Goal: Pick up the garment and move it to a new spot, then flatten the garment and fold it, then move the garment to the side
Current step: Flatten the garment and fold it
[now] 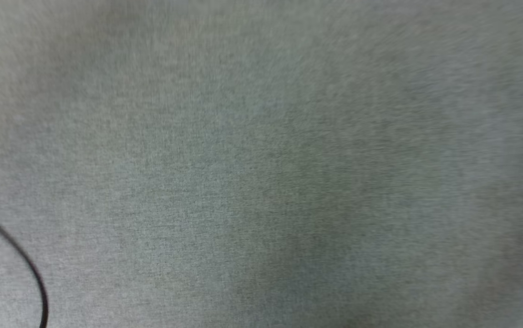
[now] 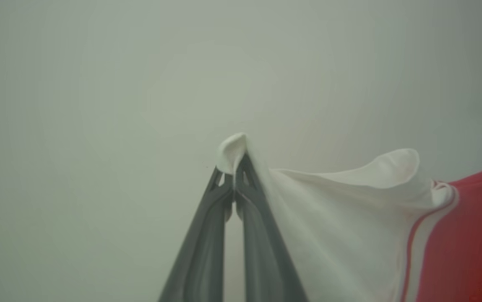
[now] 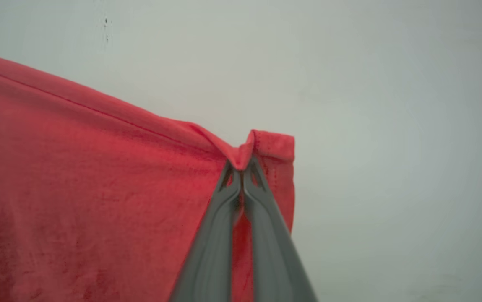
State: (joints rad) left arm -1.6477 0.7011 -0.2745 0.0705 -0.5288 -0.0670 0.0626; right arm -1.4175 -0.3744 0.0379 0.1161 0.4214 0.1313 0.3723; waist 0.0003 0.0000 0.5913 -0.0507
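In the left wrist view, the left gripper (image 2: pixel 234 176) rises from the bottom centre as two long, matte grey fingers, tapering and pressed together at the tips. They pinch a small rounded fold of the garment (image 2: pixel 350 218), at the edge of its white sleeve (image 2: pixel 392 167). From that pinch the soft white knit falls away to the lower right in smooth, slanting drapes, and the sleeve opening curls into a shallow cup at right of centre. A narrow red-and-white striped trim (image 2: pixel 412 239) curves down the right side, with plain red cloth beyond it at the right edge.

In the right wrist view, the right gripper (image 3: pixel 241 167) is likewise clamped shut, on a puckered corner of the red hem (image 3: pixel 274 144) at centre frame (a line of stitching runs along the folded edge). The red fabric, slightly fuzzy and mottled, spreads across the whole left half, its upper edge sloping up to the upper left. Behind the cloth in both wrist views is a pale, featureless grey.

The head view shows a heathered grey woven surface (image 1: pixel 261 164), blurred, with a thin black cable (image 1: pixel 37 277) arcing through the lower left corner.
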